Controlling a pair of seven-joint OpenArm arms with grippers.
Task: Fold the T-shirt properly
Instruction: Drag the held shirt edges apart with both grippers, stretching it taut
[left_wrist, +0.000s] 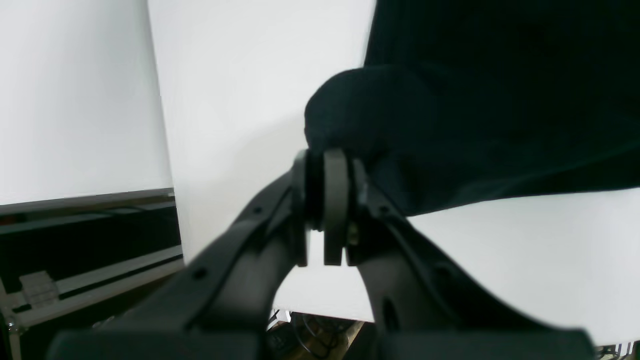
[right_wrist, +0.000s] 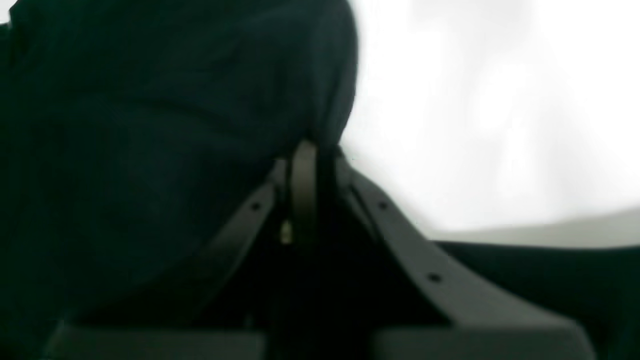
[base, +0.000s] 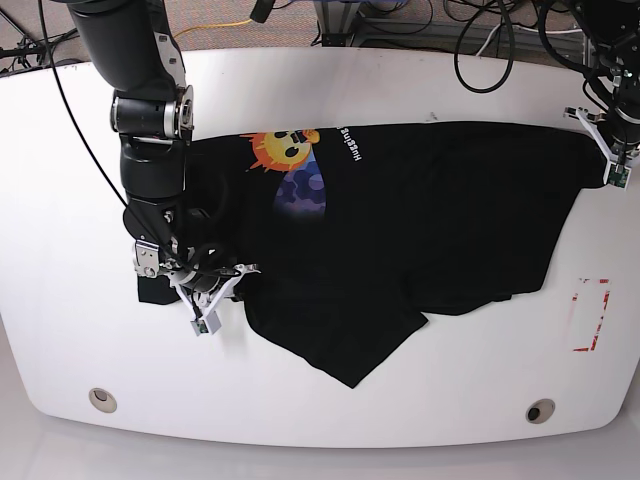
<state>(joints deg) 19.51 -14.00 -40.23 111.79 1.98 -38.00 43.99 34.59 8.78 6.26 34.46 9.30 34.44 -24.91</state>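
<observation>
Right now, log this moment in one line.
left gripper: shut on T-shirt | right gripper: shut on T-shirt | table: shirt half-folded

Right arm (base: 148, 120): glossy black cylindrical links, with a silver metal ring at one joint. Black cables loop along the wrist near the right hand (base: 205, 285), which carries white bracket pieces. Left hand (left_wrist: 325, 210): matte dark-grey tapered fingers (left_wrist: 240, 235) with small round screw holes and flat grey pads at the tips. In the base view its white bracket holds a small green board.
</observation>
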